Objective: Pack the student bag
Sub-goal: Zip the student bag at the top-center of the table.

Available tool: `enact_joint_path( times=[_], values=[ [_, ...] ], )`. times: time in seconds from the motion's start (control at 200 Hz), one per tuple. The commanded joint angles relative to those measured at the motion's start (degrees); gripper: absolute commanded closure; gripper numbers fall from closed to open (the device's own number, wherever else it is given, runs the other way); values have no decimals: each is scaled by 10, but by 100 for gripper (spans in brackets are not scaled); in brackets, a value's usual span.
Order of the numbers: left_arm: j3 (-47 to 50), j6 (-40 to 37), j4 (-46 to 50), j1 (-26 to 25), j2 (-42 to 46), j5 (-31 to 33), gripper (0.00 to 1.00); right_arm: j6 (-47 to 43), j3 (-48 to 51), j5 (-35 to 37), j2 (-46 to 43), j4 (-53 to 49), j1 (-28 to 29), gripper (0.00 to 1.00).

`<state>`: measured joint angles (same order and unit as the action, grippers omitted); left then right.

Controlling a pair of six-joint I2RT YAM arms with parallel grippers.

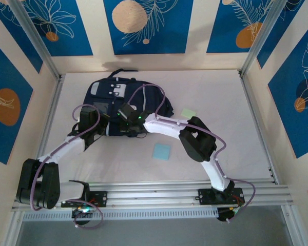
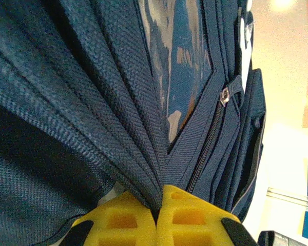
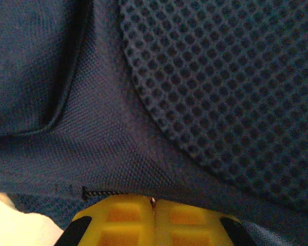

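**Top external view.** The student bag (image 1: 118, 100), a large dark navy woven-fabric backpack with a small white patch, lies flat on the white table (image 1: 231, 128), left of centre toward the far side. The left gripper (image 1: 98, 129) and the right gripper (image 1: 132, 123) both sit at its near edge, close together. A light blue square sheet (image 1: 161, 151) and a pale green square sheet (image 1: 189, 111) lie on the table to the right, apart from the bag. Both look thin, flat and slippery to lift.

**Left wrist view.** The left gripper (image 2: 158, 207) has its yellow blocky fingers pressed together on a gathered pleat of coarse twill. The folds fan upward from the pinch. A black-toothed zip (image 2: 208, 143) with a metal pull runs beside a glossy panel (image 2: 179, 61) that mirrors the walls.
Risk: the hold takes a narrow ridge of cloth. A strong pull may draw the weave out of the pads, or lift the whole limp bag instead of parting its mouth.

**Right wrist view.** The right gripper (image 3: 154, 205) shows its fingers together, apparently nipping the hem of fine woven cloth below a padded honeycomb mesh panel (image 3: 231, 92).
Risk: how deep the bite goes cannot be told. If the two arms pull unevenly, the soft bag may twist or slide on the smooth table. The opening may also collapse once either hold is released.
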<state>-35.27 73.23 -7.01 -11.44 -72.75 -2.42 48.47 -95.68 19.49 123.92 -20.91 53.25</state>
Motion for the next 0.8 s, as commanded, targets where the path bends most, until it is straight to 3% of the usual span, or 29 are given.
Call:
enact_joint_path(
  times=[0.0, 0.11, 0.335, 0.485, 0.62, 0.72, 0.795],
  values=[
    [5, -26, -60, -2, -6, 23, 100, -17, 29, -14, -37, -14, -24, 100],
    [-3, -42, -72, 9, -28, 24, 100, -83, 37, -69, -45, -66, -31, 100],
    [-34, -85, -59, 39, -45, 33, 100, -193, 70, -34, -61, -243, -81, 100],
    [-38, -94, -67, 54, -53, 29, 100, -245, 92, -35, -90, -270, -143, 100],
    [-45, -100, -77, 62, -71, 18, 100, -289, 63, 12, -84, -297, -194, 100],
    [-58, -113, -76, 69, -87, 17, 100, -310, 33, 25, -71, -305, -203, 100],
    [-78, -129, -78, 77, -108, 12, 100, -327, 16, -5, -64, -301, -190, 100]
  ],
)
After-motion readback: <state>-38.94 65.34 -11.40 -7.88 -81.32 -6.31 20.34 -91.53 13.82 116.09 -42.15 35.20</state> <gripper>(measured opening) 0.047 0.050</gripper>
